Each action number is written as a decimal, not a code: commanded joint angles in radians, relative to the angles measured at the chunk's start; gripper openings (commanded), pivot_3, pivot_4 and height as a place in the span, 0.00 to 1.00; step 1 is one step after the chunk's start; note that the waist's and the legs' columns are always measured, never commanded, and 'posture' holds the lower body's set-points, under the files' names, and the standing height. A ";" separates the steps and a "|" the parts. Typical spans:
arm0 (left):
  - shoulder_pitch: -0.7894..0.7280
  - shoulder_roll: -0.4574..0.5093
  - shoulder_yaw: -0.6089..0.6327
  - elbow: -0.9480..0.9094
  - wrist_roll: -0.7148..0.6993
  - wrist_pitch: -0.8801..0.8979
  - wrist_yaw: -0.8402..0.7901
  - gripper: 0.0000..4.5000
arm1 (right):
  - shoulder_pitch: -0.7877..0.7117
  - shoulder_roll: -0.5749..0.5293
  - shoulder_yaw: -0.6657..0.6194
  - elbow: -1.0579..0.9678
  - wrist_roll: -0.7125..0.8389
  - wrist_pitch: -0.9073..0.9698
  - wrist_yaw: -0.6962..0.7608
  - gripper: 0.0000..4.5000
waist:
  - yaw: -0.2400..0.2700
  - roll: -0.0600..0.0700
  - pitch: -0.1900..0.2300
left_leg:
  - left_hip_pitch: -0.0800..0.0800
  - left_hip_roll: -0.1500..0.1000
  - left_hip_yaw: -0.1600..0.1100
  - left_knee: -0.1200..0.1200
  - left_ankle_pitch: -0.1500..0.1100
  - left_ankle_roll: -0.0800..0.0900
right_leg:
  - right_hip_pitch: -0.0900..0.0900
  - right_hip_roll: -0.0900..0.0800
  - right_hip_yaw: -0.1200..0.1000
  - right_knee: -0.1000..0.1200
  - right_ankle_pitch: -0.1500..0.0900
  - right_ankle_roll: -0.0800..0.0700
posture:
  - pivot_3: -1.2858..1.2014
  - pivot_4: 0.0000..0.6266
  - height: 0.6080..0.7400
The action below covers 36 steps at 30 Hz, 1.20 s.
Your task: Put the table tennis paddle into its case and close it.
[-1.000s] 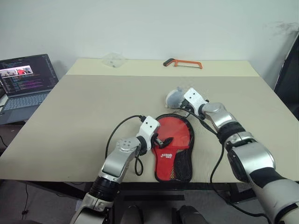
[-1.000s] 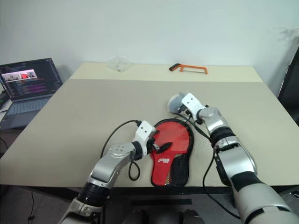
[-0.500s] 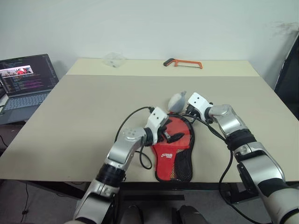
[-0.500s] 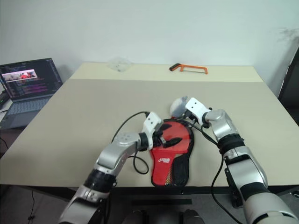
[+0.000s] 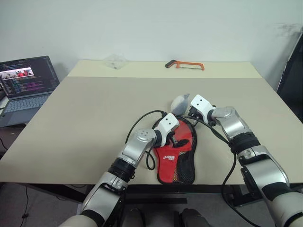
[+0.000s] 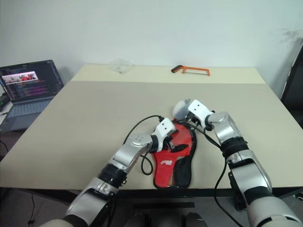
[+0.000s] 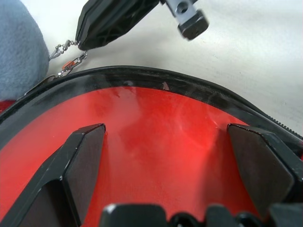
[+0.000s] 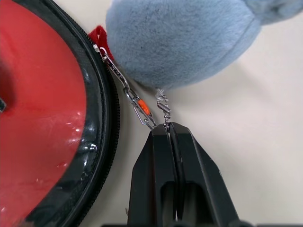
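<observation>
left eye view gives you the laptop [image 5: 26, 82] at the far left, open on a low stand beside the surface [image 5: 85, 113], its screen lit. along the far edge of the surface you have a clear plastic piece [image 5: 115, 60] and, further right, an orange-framed hacksaw [image 5: 185, 64], both well apart from the work.

near the front edge, your left claw [image 5: 177, 140] hangs over the round end of the case [image 5: 182, 163], its two black fingers [image 7: 83, 161] spread wide with nothing between them; in the left wrist view you see them straddling the red under the clear window. the case lies flat, round end away from you and narrow end toward the front edge, red logo panel and black mesh facing up. you can see the red of the table tennis paddle [image 7: 161, 142] through the window, so it sits inside the case; its handle is not clear to you.

just beyond the round end rests a grey-blue plush charm [image 8: 184, 38], linked to the case's rim by a small metal chain [image 8: 163, 111]. your right claw [image 8: 171, 135] is pinched together on that chain, right below the plush.
</observation>
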 commanded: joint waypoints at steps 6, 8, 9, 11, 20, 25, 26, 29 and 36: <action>0.071 0.005 -0.044 0.067 0.044 0.051 -0.006 1.00 | 0.040 -0.134 0.005 -0.111 -0.009 0.035 0.078 0.00 | 0.001 0.000 -0.001 | 0.009 0.000 0.000 -0.004 -0.001 -0.001 | 0.012 0.000 0.002 -0.010 -0.002 -0.003 | 0.52 0.24 1.00; 0.074 0.006 -0.045 0.067 0.046 0.051 -0.010 1.00 | 0.071 -0.177 0.013 -0.171 -0.004 0.048 0.132 0.00 | 0.003 0.000 -0.001 | 0.009 -0.001 0.000 -0.006 -0.001 -0.001 | 0.013 0.000 0.002 -0.013 0.001 0.002 | 0.52 0.24 1.00; 0.074 0.006 -0.046 0.068 0.047 0.051 -0.013 1.00 | 0.092 -0.203 0.018 -0.211 0.001 0.054 0.169 0.00 | 0.004 0.000 -0.001 | 0.009 -0.001 0.001 -0.007 -0.001 -0.001 | 0.013 0.000 0.002 -0.014 0.001 0.002 | 0.52 0.24 1.00; 0.073 0.007 -0.046 0.071 0.049 0.051 -0.017 1.00 | 0.136 -0.255 0.027 -0.295 0.014 0.066 0.241 0.00 | 0.007 0.000 -0.001 | 0.009 -0.001 0.001 -0.008 -0.001 -0.002 | 0.012 0.000 0.003 -0.015 0.001 0.002 | 0.52 0.24 1.00; 0.052 0.007 -0.052 0.110 0.063 0.040 -0.029 1.00 | 0.317 -0.460 0.050 -0.610 0.070 0.034 0.502 0.00 | 0.013 0.001 -0.002 | 0.011 -0.002 0.001 -0.010 -0.001 -0.002 | 0.012 0.000 0.003 -0.015 0.000 0.001 | 0.52 0.24 1.00; 0.040 -0.006 -0.064 0.128 0.075 0.037 -0.032 1.00 | 0.424 -0.550 0.037 -0.782 0.171 -0.008 0.649 0.00 | 0.015 0.001 -0.003 | 0.011 -0.002 0.001 -0.009 -0.003 -0.004 | 0.012 0.000 0.004 -0.016 -0.001 0.001 | 0.52 0.24 1.00; 0.039 -0.010 -0.067 0.130 0.077 0.037 -0.032 1.00 | 0.441 -0.559 0.033 -0.806 0.189 -0.014 0.663 0.00 | 0.016 0.000 -0.004 | 0.011 -0.002 0.001 -0.009 -0.003 -0.004 | 0.012 0.000 0.004 -0.016 -0.001 0.000 | 0.52 0.24 1.00; 0.039 -0.021 -0.071 0.133 0.081 0.043 -0.031 1.00 | 0.489 -0.581 0.019 -0.871 0.243 -0.035 0.699 0.00 | 0.017 0.000 -0.004 | 0.011 -0.002 0.000 -0.009 -0.003 -0.004 | 0.013 0.000 0.004 -0.016 -0.004 -0.005 | 0.52 0.24 1.00; 0.029 -0.023 -0.079 0.152 0.100 0.046 -0.039 1.00 | 0.624 -0.653 0.018 -1.081 0.351 -0.030 0.774 0.00 | 0.022 -0.001 -0.005 | 0.011 -0.003 0.000 -0.008 -0.003 -0.005 | 0.013 -0.002 0.003 -0.017 -0.005 -0.004 | 0.52 0.24 1.00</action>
